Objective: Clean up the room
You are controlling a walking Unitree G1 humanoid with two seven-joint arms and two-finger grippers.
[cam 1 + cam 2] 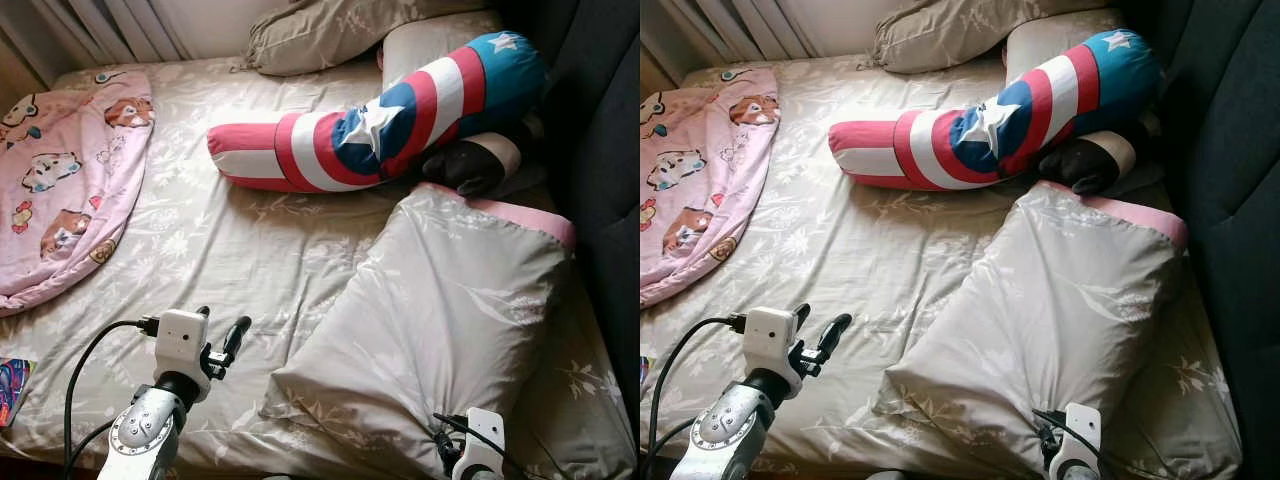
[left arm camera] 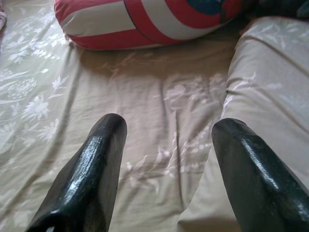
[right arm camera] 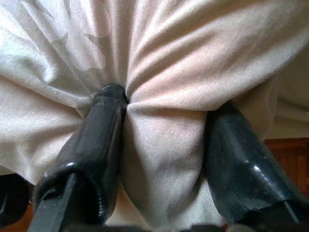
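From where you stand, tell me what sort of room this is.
Most likely a bedroom. A bed with a floral sheet lies ahead, carrying a pillow, a striped bolster and a pink blanket. The right claw pinches the pillow's edge.

No readable words, brands or numbers anywhere. Only white star emblems on the striped bolster pillow [image 1: 380, 115] near the bed's head edge. Cartoon figures, no lettering, on the pink blanket [image 1: 60, 180].
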